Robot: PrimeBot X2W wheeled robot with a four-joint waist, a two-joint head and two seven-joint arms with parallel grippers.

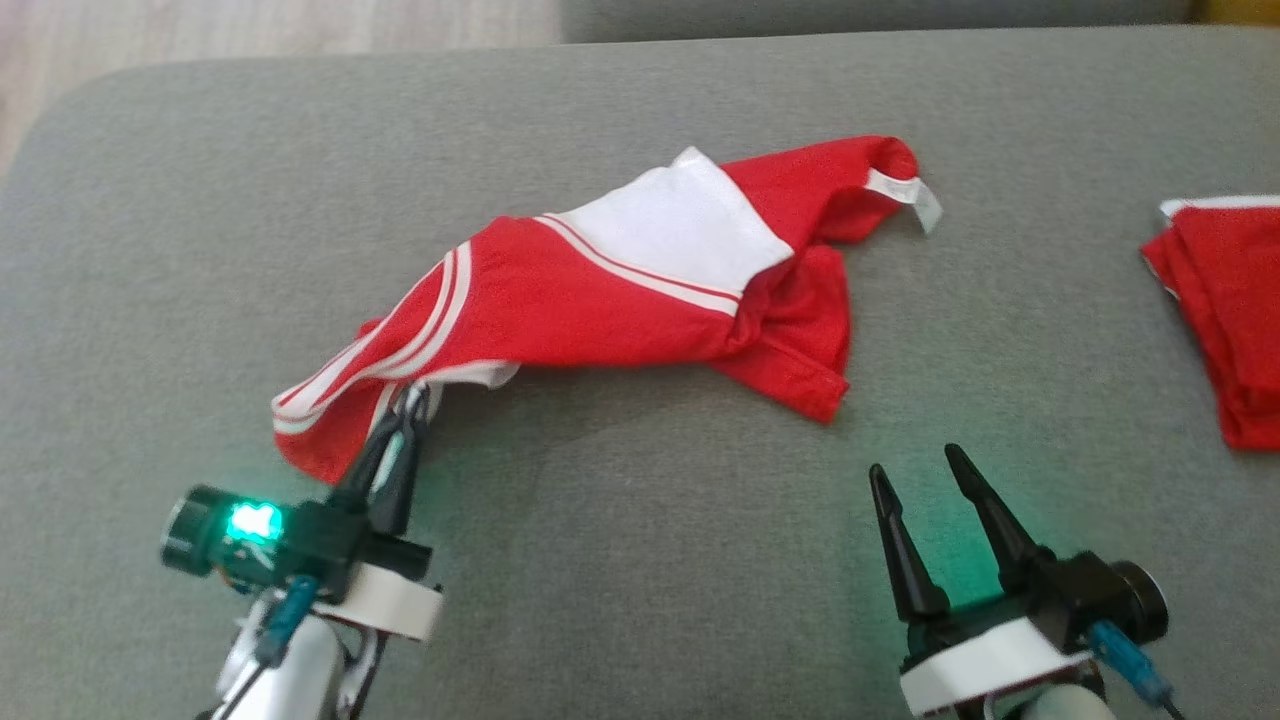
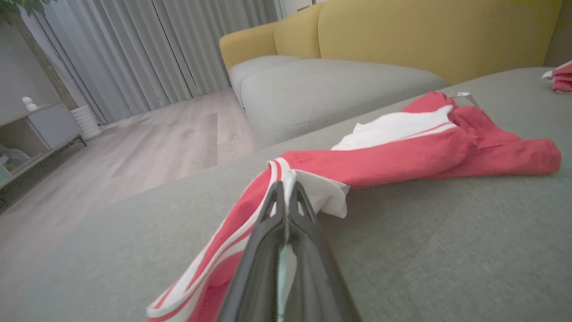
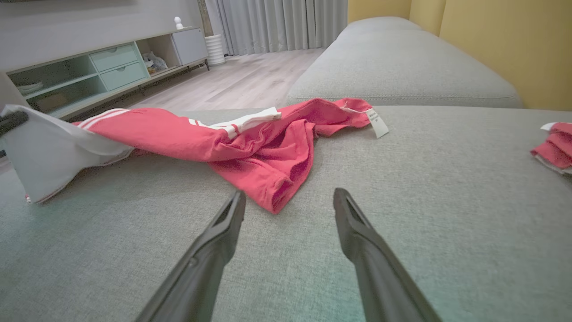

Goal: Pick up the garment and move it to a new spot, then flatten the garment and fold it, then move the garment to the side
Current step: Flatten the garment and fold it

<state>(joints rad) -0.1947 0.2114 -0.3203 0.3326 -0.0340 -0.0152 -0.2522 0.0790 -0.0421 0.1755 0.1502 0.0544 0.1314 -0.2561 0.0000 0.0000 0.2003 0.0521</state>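
The red-and-white garment (image 1: pixel 600 290) is lying crumpled across the middle of the grey cushion (image 1: pixel 640 560), its near left corner raised. The left gripper (image 1: pixel 412 402) is clamping that corner between closed fingers, while the right gripper (image 1: pixel 915 462) is hanging, fingers spread wide, over the cushion's near right part.

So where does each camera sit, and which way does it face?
Head view: on the head, looking down at the garment on the grey cushion; left gripper and right gripper show.
Left wrist view: on that wrist, along its shut fingers pinching the garment.
Right wrist view: on that wrist, along its open fingers toward the garment.
Shared: the garment.
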